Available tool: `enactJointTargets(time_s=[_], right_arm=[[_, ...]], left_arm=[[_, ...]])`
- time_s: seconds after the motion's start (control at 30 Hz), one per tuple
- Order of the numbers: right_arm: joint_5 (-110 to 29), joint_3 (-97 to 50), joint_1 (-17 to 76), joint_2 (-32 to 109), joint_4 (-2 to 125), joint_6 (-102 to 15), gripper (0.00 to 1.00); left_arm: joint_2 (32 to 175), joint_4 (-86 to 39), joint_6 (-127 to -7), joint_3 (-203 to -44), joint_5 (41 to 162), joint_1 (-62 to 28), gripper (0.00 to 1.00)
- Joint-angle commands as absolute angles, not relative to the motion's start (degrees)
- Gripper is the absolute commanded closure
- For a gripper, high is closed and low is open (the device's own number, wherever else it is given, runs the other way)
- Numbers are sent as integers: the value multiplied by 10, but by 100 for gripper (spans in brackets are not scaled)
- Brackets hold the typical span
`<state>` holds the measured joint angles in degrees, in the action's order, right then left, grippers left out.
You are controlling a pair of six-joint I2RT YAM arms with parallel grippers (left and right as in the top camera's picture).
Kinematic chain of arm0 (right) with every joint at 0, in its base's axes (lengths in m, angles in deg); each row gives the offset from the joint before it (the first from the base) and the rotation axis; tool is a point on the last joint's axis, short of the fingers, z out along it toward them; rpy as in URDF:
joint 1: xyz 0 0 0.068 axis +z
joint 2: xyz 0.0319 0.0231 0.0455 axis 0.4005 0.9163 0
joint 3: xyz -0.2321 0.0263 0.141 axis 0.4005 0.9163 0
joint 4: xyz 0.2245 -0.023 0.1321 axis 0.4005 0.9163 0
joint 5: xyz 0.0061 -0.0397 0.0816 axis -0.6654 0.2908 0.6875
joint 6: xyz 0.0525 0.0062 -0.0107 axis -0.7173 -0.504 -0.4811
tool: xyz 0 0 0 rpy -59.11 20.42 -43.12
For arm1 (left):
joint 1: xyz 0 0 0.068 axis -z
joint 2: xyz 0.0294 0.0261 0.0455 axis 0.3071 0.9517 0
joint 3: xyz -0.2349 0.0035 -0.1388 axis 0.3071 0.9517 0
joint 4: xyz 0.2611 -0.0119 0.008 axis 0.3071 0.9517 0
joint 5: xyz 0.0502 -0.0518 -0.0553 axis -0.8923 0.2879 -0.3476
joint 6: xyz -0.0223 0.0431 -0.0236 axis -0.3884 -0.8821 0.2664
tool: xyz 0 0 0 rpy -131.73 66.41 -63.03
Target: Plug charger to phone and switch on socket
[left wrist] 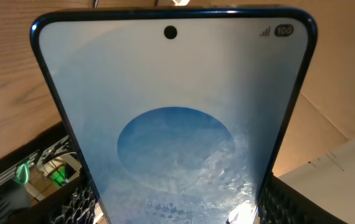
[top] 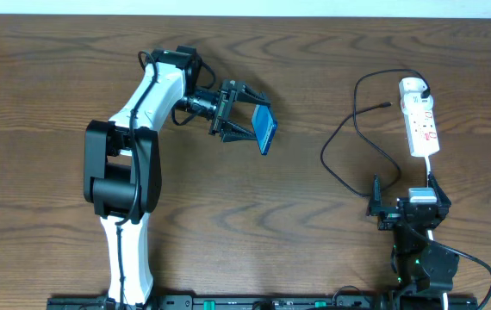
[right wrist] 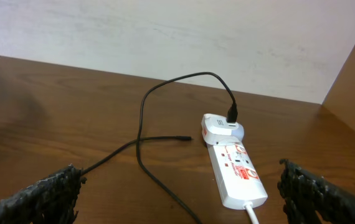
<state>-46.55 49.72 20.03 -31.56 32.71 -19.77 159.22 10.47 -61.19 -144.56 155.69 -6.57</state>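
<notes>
My left gripper [top: 250, 120] is shut on the phone [top: 265, 131] and holds it tilted above the table's middle. In the left wrist view the phone's pale blue screen [left wrist: 174, 118] fills the frame between the finger pads. The white socket strip [top: 420, 118] lies at the far right, also in the right wrist view [right wrist: 233, 165]. The black charger cable [top: 353, 138] is plugged into the strip's far end and loops left; its small plug tip [top: 387, 105] lies loose on the wood, seen too in the right wrist view [right wrist: 185, 138]. My right gripper [top: 400, 200] is open and empty, near the strip's cord end.
The strip's white cord [top: 430, 168] runs toward my right arm's base. A pale wall [right wrist: 165, 37] stands behind the table's far edge. Wood table [top: 314, 241] all around.
</notes>
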Motion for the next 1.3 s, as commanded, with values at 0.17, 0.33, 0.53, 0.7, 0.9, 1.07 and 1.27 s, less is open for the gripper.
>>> enactJointTargets(time_s=[0.17,0.33,0.53,0.7,0.9,1.07,1.27], right_arm=[[-460,498,203,-319,329,-195,1],[-460,498,203,-319,329,-195,1],[-460,498,203,-319,329,-195,1],[-460,498,203,-319,329,-195,1],[-460,498,203,-319,329,-195,1],[-460,498,203,-319,329,-195,1],[-414,498,203,-319,321,-238,1]], left_arm=[[1570,108,-607,-1448,1586,-66,32],[1570,108,-607,-1448,1586,-66,32],[1570,108,-607,-1448,1586,-66,32],[1570,108,-607,-1448,1585,-66,33],[1570,108,-607,-1448,1585,-66,33],[1570,108,-607,-1448,1586,-66,32],[1570,108,-607,-1448,1585,-66,33]])
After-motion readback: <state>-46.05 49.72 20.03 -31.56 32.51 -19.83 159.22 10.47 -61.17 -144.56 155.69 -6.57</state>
